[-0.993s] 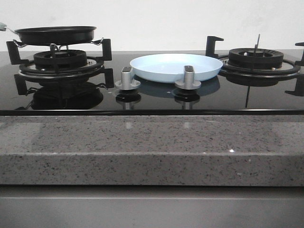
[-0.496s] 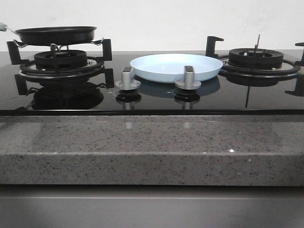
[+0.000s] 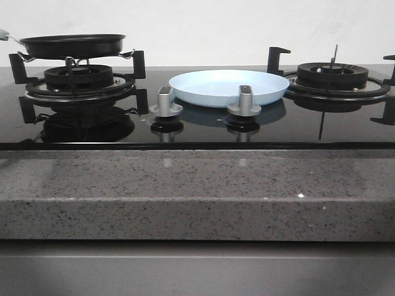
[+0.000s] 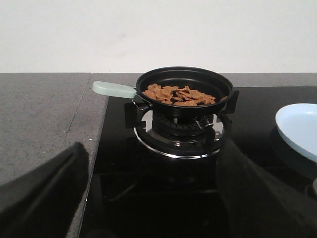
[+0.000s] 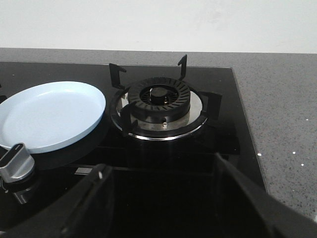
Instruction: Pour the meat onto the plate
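The meat [image 4: 179,95], a heap of small reddish-brown slices, lies in a black frying pan [image 4: 184,85] with a pale green handle [image 4: 114,89] on the left burner. The pan also shows in the front view [image 3: 72,44], where the meat is hidden by its rim. The pale blue plate [image 3: 228,87] sits empty on the hob between the burners; it also shows in the left wrist view [image 4: 299,128] and the right wrist view [image 5: 49,116]. My left gripper [image 4: 151,168] is open, short of the pan. My right gripper [image 5: 161,173] is open, short of the right burner. Neither gripper shows in the front view.
Two silver knobs [image 3: 165,102] [image 3: 244,102] stand in front of the plate. The right burner [image 5: 159,99] with its black pan supports is bare. A speckled grey counter [image 3: 197,191] edges the glass hob. A white wall runs behind.
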Robot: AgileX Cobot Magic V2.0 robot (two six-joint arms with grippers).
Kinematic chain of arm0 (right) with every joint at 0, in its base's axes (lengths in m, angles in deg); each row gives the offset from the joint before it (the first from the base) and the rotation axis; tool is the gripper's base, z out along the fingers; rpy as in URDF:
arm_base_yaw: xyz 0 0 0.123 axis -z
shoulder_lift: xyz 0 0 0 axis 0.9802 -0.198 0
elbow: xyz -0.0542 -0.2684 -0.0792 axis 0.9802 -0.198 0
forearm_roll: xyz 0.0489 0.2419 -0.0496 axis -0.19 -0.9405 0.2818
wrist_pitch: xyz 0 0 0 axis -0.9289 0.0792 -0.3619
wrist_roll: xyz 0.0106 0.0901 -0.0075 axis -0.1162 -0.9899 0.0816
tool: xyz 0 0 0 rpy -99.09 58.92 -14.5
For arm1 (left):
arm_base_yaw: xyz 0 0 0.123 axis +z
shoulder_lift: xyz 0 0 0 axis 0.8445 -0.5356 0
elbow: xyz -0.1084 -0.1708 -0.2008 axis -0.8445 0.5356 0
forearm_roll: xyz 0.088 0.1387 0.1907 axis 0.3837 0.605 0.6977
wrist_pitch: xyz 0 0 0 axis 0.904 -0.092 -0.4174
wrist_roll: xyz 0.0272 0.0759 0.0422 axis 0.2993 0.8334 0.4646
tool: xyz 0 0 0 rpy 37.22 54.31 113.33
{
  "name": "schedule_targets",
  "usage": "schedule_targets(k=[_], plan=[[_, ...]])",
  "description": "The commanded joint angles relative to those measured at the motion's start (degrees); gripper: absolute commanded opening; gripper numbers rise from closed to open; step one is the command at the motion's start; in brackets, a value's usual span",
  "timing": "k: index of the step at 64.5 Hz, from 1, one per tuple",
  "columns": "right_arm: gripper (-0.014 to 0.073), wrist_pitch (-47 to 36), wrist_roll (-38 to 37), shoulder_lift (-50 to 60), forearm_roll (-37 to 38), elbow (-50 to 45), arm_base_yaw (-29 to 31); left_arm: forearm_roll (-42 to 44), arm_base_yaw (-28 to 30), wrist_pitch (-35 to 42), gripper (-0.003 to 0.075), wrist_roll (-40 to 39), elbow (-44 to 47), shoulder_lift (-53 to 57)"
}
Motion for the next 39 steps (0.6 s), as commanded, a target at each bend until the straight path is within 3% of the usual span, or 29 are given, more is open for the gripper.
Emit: schedule_targets(k=[1,8,14,25,39], plan=[[0.0486,-6.2,-0.1,-0.5,0.7,2.2,0.4,-0.4,-0.4,5.2,0.0585,-0.5,-2.2,-0.4],[0.0486,-10.1,-0.1,-1.2,0.2,2.3,0.4,-0.4,-0.4,5.2,0.0585,-0.5,-2.2,-0.4],[0.0468,-8.5,-0.1,-3.7,-0.3,4.3,0.4,-0.4,-0.4,5.2,0.0585,-0.5,-2.2,-0.4],[0.0369,2.5,-0.1,-16.0,-0.3,16.4,0.4,-0.4,-0.4,5.2,0.0586,-0.5,-2.2,-0.4],[0.0367,20.0,0.0,-36.7,-1.0,38.2,-0.4,-0.4,-0.4,5.2,0.0585,-0.5,-2.2,-0.4]])
